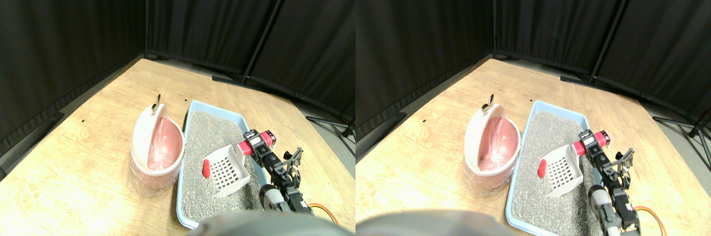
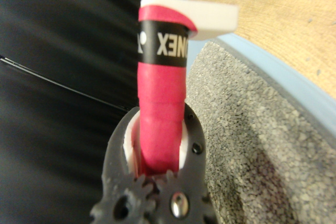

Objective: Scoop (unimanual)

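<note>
While your right gripper (image 2: 157,174) sits over the litter, its two dark jaws are clamped on the scoop handle (image 2: 163,114), one jaw each side of the pink wrap (wrist cam shows this plainly, w/ the handle running straight out between them). In the stereo view you see the same gripper (image 1: 253,145) at the right edge of the tray, gripping the pink handle (image 1: 245,147) where it meets the white scoop (image 1: 226,170).

The scoop lies on top of the grey litter (image 1: 208,136), roughly mid-tray, its slotted basket facing up and its mouth toward the bin side. A small red object (image 1: 206,167) sits at the scoop's front lip, touching it; you can't tell from these views whether it's inside the basket or just on the litter at the edge.

The litter fills the light blue tray (image 1: 191,108), which lies lengthwise away from you. Just beside the tray's left wall stands the pink bin (image 1: 157,161), its white swing lid (image 1: 145,130) tipped up and a pink liner bag showing inside. Bin and tray look near-touching, but contact isn't clear.

Everything rests on the wooden tabletop (image 1: 83,152). Black curtains (image 1: 222,14) close off the bkgd.
</note>
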{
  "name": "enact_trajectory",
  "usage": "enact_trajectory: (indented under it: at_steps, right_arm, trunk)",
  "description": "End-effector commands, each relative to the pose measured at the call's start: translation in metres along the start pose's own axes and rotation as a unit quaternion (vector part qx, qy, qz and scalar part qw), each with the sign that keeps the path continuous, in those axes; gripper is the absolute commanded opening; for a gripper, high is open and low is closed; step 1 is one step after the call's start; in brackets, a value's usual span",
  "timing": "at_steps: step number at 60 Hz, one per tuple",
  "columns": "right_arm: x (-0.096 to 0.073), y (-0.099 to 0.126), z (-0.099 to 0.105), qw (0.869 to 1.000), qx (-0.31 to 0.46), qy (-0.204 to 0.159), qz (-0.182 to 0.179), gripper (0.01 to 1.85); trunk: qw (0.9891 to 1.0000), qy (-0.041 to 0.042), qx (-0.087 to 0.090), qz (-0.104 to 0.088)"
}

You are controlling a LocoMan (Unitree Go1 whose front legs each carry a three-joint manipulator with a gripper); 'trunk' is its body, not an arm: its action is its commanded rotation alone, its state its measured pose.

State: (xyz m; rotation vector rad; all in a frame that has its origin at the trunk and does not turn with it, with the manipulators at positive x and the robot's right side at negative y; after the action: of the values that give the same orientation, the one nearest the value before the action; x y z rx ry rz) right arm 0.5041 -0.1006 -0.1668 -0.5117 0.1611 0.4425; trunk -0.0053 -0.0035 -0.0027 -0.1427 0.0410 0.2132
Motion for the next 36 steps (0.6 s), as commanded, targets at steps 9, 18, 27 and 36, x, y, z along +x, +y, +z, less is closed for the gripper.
enact_trajectory:
  at_steps: [9,18,27,36]
  right_arm:
    - [0.002,-0.013,-0.011,0.989,0.145,0.030,-0.025,0.05]
    - [0.000,-0.028,-0.020,0.974,0.217,0.029,-0.061,0.05]
    - [-0.004,-0.038,-0.027,0.963,0.258,0.007,-0.075,0.05]
    - [-0.007,-0.048,-0.028,0.958,0.273,-0.005,-0.084,0.05]
  trunk:
    - [0.9999,0.0108,-0.006,0.009]
    - [0.9999,0.0088,-0.004,0.006]
    - [1.0000,0.0093,-0.002,-0.001]
    - [0.9999,0.0097,-0.001,-0.004]
